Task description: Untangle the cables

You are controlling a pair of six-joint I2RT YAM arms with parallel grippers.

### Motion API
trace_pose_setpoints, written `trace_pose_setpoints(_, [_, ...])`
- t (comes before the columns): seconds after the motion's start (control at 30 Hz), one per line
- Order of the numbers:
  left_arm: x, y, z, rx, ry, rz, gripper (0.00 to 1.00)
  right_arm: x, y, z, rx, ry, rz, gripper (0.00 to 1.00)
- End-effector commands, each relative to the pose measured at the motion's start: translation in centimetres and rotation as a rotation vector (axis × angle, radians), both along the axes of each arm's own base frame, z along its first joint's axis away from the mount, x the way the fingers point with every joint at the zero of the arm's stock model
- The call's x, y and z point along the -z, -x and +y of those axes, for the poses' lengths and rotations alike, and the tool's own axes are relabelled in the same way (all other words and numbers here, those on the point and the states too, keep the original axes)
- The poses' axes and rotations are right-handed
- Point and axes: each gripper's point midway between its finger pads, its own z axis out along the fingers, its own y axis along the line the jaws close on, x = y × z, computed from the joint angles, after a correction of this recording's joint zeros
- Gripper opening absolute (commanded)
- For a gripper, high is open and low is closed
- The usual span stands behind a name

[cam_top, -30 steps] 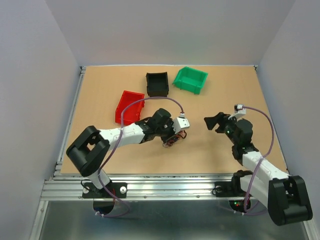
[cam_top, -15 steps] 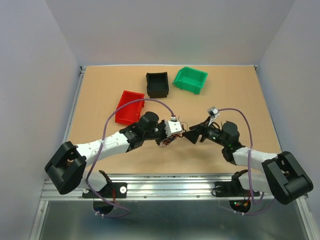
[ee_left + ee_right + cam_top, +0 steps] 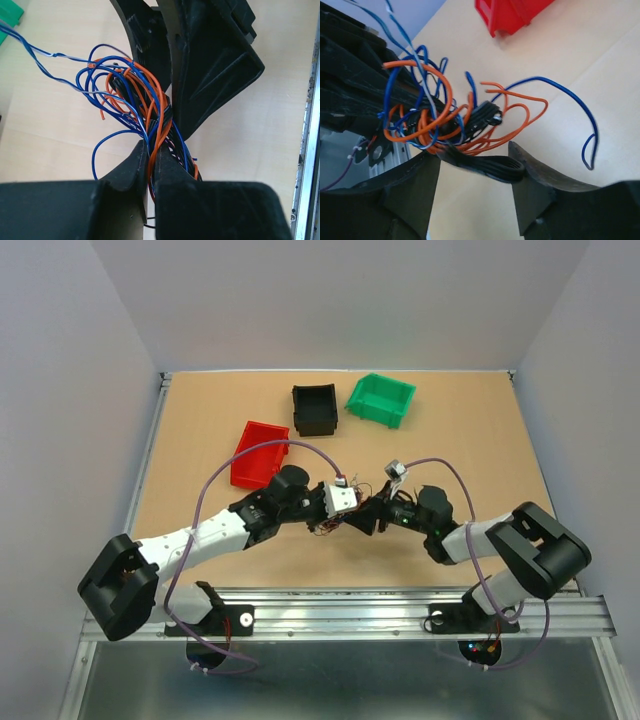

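Observation:
The cables [image 3: 131, 95] are a tangled bunch of thin orange, blue and black wires. My left gripper [image 3: 150, 148] is shut on the bunch's gathered stem and holds it above the table. In the top view the bunch [image 3: 326, 525] hangs between both grippers at the table's front middle. My right gripper [image 3: 472, 156] is open right at the bunch [image 3: 432, 120]. A black loop of wires [image 3: 492, 167] lies between its jaws and touches the right finger [image 3: 540, 175]. The right gripper's black fingers [image 3: 210, 60] stand just behind the bunch in the left wrist view.
A red bin [image 3: 259, 453], a black bin [image 3: 314, 408] and a green bin [image 3: 381, 399] stand on the far half of the table. The red bin also shows in the right wrist view [image 3: 512, 14]. The metal rail [image 3: 340, 612] runs along the front edge.
My right arm has swung left and down until its open jaws reach the bunch. My left gripper has risen a little, still holding the cables.

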Motion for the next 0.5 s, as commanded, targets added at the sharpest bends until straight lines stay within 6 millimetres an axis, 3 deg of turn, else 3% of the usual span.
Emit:
trace_pose_setpoints(0.0, [-1.6, 0.9, -1.0, 0.073, 0.057, -0.022, 0.0, -6.2, -1.3, 1.4, 0.001, -0.176, -0.196, 0.59])
trace_pose_setpoints(0.03, [-1.9, 0.8, -1.0, 0.069, 0.061, -0.028, 0.0, -6.0, -1.2, 1.5, -0.003, -0.183, -0.187, 0.42])
trace_pose_setpoints(0.17, [-2.1, -0.3, -0.7, 0.001, 0.067, -0.038, 0.0, -6.7, -1.2, 1.6, -0.004, -0.215, -0.201, 0.13])
trace_pose_setpoints(0.3, [-3.8, -3.3, 1.1, -0.126, 0.132, -0.056, 0.0, -6.4, -2.2, 0.6, 0.096, -0.216, -0.182, 0.01])
trace_pose_setpoints(0.47, [-5.1, -4.7, 2.6, -0.193, 0.178, -0.057, 0.03, -5.9, -3.7, -1.3, 0.248, -0.206, -0.153, 0.0])
